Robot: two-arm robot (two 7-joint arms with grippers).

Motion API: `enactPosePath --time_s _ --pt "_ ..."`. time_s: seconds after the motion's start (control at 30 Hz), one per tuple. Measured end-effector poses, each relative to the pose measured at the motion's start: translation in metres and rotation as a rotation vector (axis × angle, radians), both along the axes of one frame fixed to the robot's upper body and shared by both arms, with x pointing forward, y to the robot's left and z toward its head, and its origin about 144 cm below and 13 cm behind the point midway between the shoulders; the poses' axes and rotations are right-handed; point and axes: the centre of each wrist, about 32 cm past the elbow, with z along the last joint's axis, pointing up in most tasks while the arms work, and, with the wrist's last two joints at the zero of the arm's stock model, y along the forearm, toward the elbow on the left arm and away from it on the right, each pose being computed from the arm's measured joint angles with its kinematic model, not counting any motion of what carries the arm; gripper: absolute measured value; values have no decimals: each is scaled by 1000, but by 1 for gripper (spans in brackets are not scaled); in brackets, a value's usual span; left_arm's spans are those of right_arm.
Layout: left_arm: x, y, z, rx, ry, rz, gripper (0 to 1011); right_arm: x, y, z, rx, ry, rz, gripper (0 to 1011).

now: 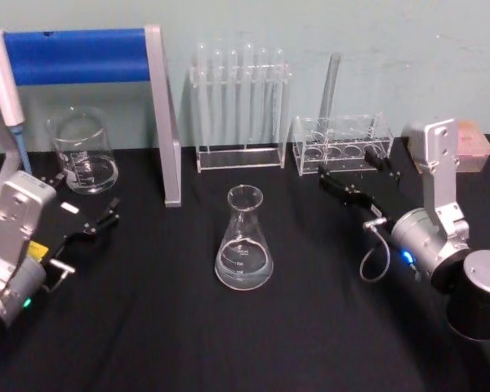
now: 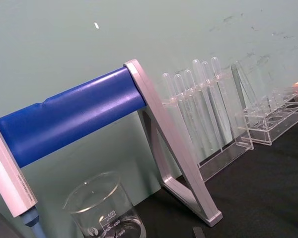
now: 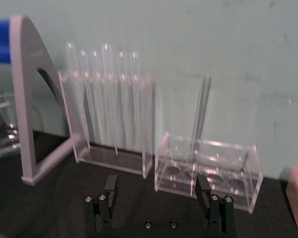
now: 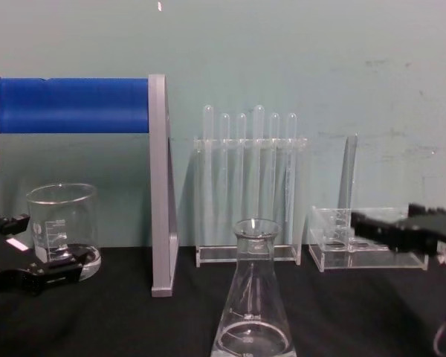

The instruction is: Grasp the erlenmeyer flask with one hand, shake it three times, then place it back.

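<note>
The erlenmeyer flask (image 1: 243, 241) stands upright on the black cloth at the table's middle, clear glass with a little liquid in its base; the chest view shows the flask (image 4: 253, 297) close in front. My right gripper (image 1: 345, 166) hovers to the flask's right and farther back, in front of the low acrylic rack, open with nothing between its fingers (image 3: 202, 191). In the chest view the right gripper (image 4: 386, 222) reaches in from the right edge. My left gripper (image 1: 86, 196) rests at the left near the beaker, open and empty, well apart from the flask.
A glass beaker (image 1: 83, 151) stands back left under a blue roller on a grey stand (image 1: 163, 114). A tall test-tube rack (image 1: 238, 106) and a low acrylic rack (image 1: 343, 143) holding one tube line the back. A pink block (image 1: 474, 147) lies far right.
</note>
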Motion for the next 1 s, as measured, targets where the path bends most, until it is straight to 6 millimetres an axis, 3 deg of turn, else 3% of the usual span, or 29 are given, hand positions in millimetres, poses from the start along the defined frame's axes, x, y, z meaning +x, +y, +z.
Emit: enactPosePath --time_s 0.33,1.0 --pt "0 0 0 0 0 0 1001 1 0 -15 -24 73 -5 1000" --pt "0 0 0 0 0 0 1001 3 0 -15 -24 90 2 1000"
